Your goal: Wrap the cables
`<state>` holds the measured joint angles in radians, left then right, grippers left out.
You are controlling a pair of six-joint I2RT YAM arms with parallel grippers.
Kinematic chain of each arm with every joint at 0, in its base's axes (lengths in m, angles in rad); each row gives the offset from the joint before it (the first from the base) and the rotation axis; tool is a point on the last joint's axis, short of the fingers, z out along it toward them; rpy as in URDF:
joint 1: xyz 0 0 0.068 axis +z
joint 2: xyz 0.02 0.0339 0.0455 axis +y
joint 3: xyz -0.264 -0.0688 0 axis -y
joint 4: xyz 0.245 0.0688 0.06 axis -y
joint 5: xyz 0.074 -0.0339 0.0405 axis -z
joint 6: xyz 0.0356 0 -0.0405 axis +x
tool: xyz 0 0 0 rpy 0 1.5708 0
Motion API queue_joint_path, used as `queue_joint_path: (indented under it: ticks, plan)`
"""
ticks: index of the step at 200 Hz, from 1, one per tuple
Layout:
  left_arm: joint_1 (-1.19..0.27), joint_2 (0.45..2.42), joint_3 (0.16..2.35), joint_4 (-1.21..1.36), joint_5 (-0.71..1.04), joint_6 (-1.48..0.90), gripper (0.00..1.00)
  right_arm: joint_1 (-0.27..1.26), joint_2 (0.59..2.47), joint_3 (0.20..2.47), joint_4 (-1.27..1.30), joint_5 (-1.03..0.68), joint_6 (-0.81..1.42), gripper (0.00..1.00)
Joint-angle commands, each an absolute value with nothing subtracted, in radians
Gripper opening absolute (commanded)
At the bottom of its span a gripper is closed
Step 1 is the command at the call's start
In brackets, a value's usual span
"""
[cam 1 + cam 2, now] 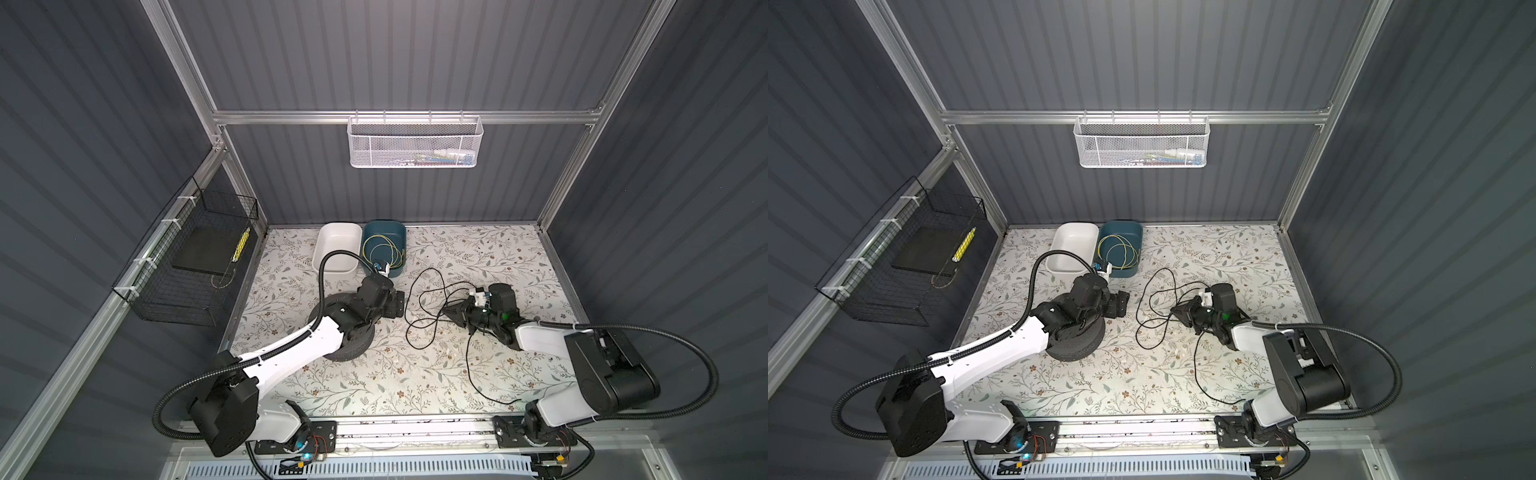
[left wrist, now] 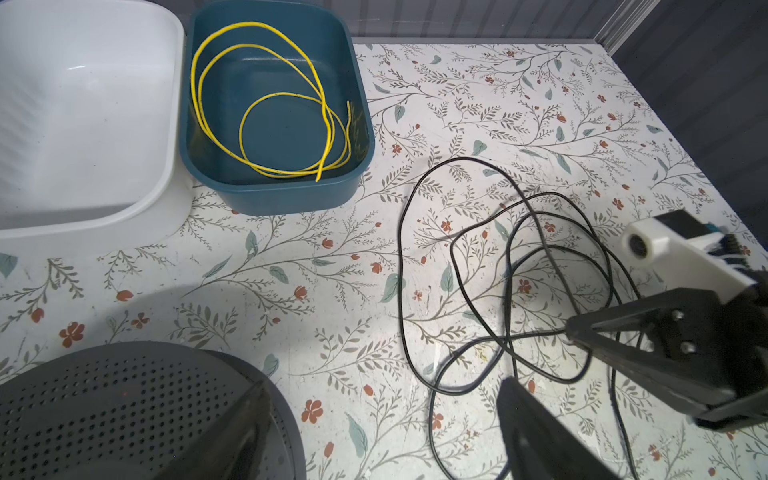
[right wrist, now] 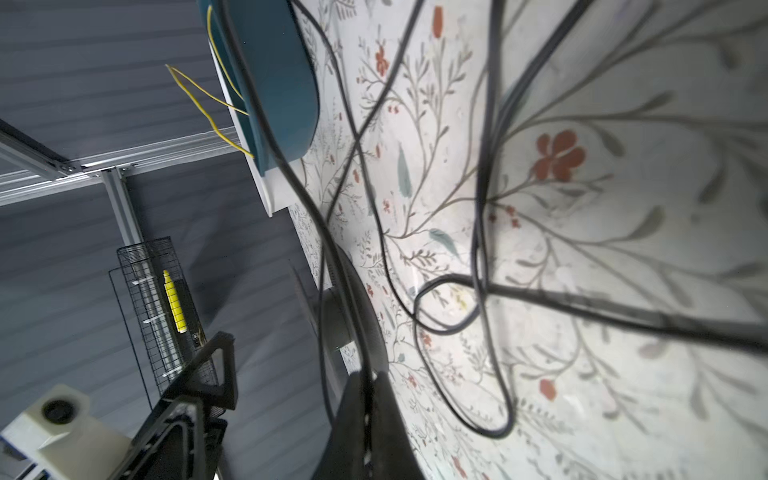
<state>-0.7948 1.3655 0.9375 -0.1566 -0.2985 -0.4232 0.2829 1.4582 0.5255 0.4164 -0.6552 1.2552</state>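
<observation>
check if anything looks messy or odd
The black wire sprawls in loose, crossing loops over the table, its tail trailing to the front edge; the right gripper pinches it. The yellow wire lies coiled in the blue bin.

Top views overhead; wrist views near table (image 2: 291, 270).

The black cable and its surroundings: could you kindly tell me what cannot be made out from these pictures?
- Black cable ends: too thin in both top views; the left wrist view's lower edge cuts the strands.
- White mesh basket contents: too small behind the mesh in both top views.
- Perforated black disc: left arm half covers it in both top views; frame edge cuts it in the left wrist view.
</observation>
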Motion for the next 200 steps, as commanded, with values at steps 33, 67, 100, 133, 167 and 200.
queue_joint_path:
  ticks: [33, 67, 100, 133, 167, 200]
  plan:
    - [-0.788, 1.354, 0.987, -0.147, -0.277, -0.378, 0.86, 0.259, 1.281, 1.021, -0.247, -0.474, 0.782, 0.0]
    - [-0.787, 1.323, 0.99, -0.101, -0.249, -0.324, 0.88, 0.228, 1.29, 1.429, -0.471, -0.41, 0.617, 0.0]
    - [-0.787, 1.362, 1.012, 0.001, -0.148, -0.26, 0.94, 0.224, 1.308, 1.724, -0.577, -0.419, 0.552, 0.0]
    - [-0.787, 1.491, 1.044, 0.175, 0.017, -0.257, 0.99, 0.224, 1.293, 1.806, -0.624, -0.43, 0.532, 0.0]
    - [-0.78, 1.695, 1.103, 0.276, 0.018, -0.273, 0.99, 0.224, 1.243, 1.791, -0.642, -0.439, 0.533, 0.0]
    - [-0.758, 1.839, 1.157, 0.415, 0.123, -0.298, 0.72, 0.222, 1.183, 1.759, -0.673, -0.431, 0.515, 0.0]
